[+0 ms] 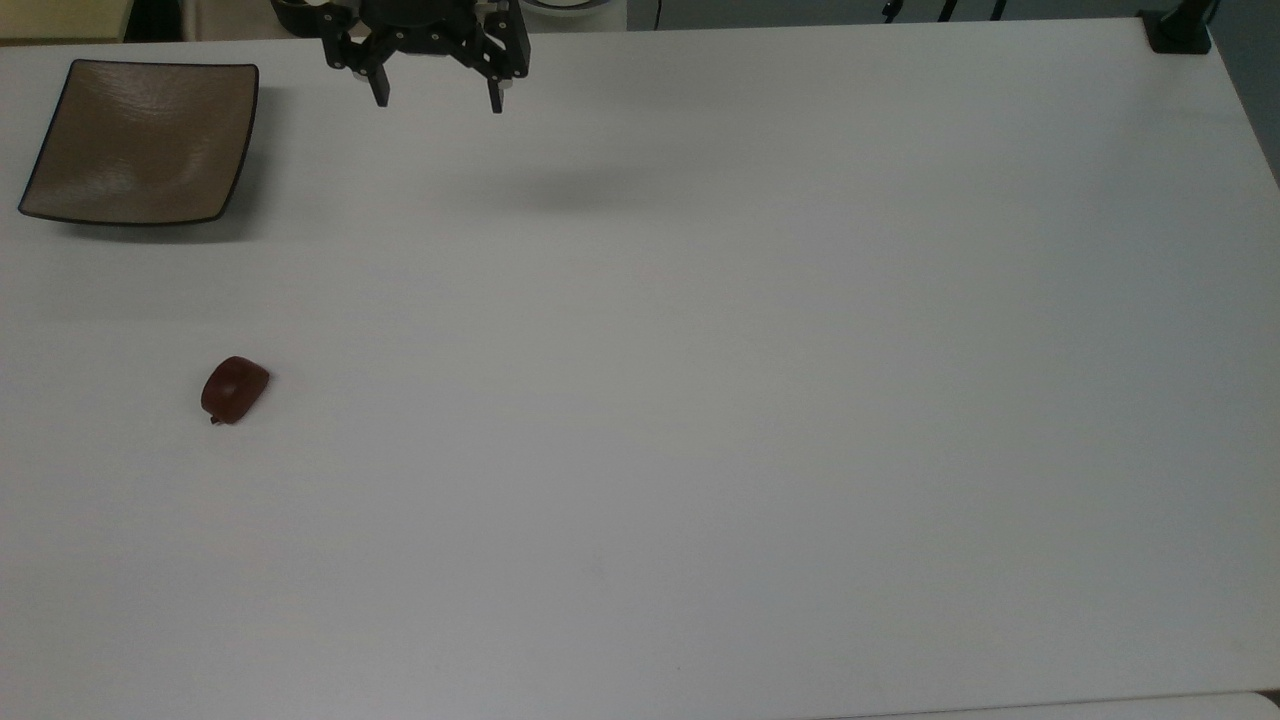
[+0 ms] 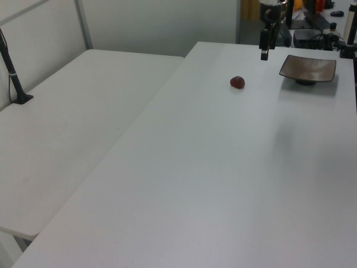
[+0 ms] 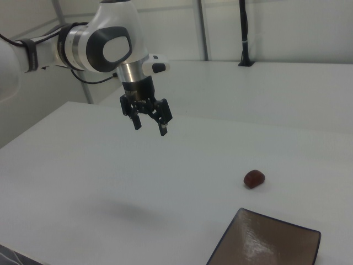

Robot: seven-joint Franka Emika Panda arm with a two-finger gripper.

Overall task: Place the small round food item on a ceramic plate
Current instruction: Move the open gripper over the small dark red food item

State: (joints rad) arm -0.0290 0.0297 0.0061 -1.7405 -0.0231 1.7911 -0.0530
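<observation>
The small round food item (image 1: 234, 389) lies on the white table (image 1: 700, 400), toward the top view's left edge, well apart from the ceramic plate (image 1: 140, 140) in the top view's upper-left corner. The gripper (image 1: 438, 103) hangs above the table's far edge, jaws apart and empty. The item looks light, firm and smooth (likely prone to rolling); I would pinch across its short width. Its long axis runs diagonally, stem toward the top view's lower left.

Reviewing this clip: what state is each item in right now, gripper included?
gripper: open, empty, held above the table, apart from both items.
small round food item: lying loose on the white table, not grasped, not on the plate.
ceramic plate: upright on the table, nothing on it.
</observation>
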